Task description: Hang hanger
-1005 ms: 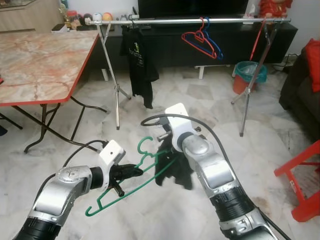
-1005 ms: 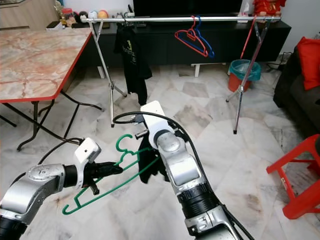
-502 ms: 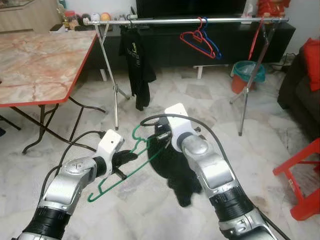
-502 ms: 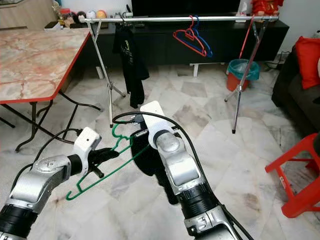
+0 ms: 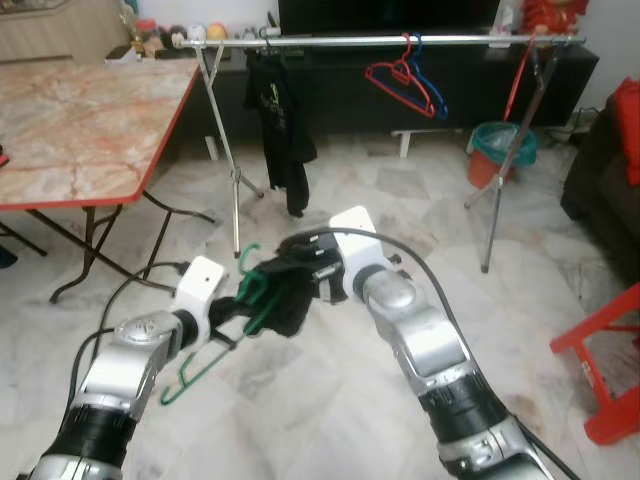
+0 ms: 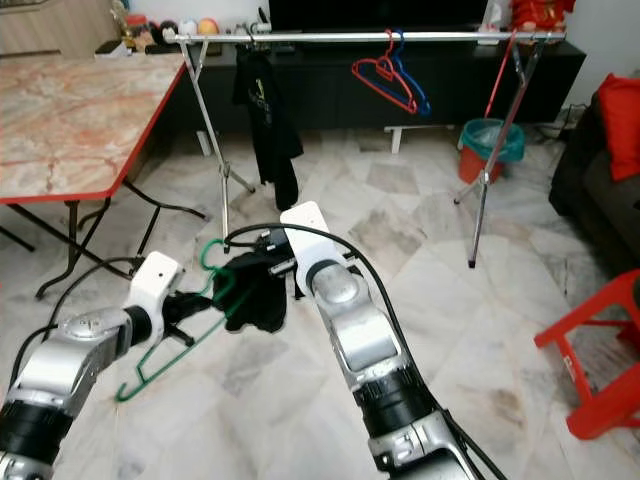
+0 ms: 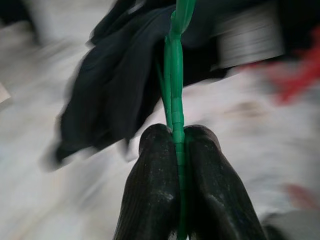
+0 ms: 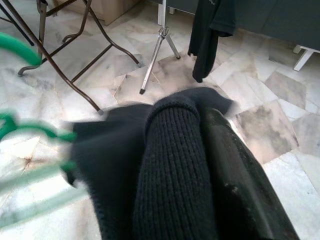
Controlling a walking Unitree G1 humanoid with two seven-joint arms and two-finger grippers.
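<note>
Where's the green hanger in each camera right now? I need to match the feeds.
Left eye view: green hanger low and left of centre, pinched by the left hand.
Right eye view: lower left.
Left wrist view: running up from between the black fingers.
Right wrist view: blurred green at the frame edge.
Shared landmark: the black garment.

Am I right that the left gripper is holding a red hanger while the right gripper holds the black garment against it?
Not quite: the hanger pinched in the left gripper is green, as the left wrist view shows; the red hanger hangs on the rail at the back. The rest stands: the right gripper holds the black garment against it.
</note>
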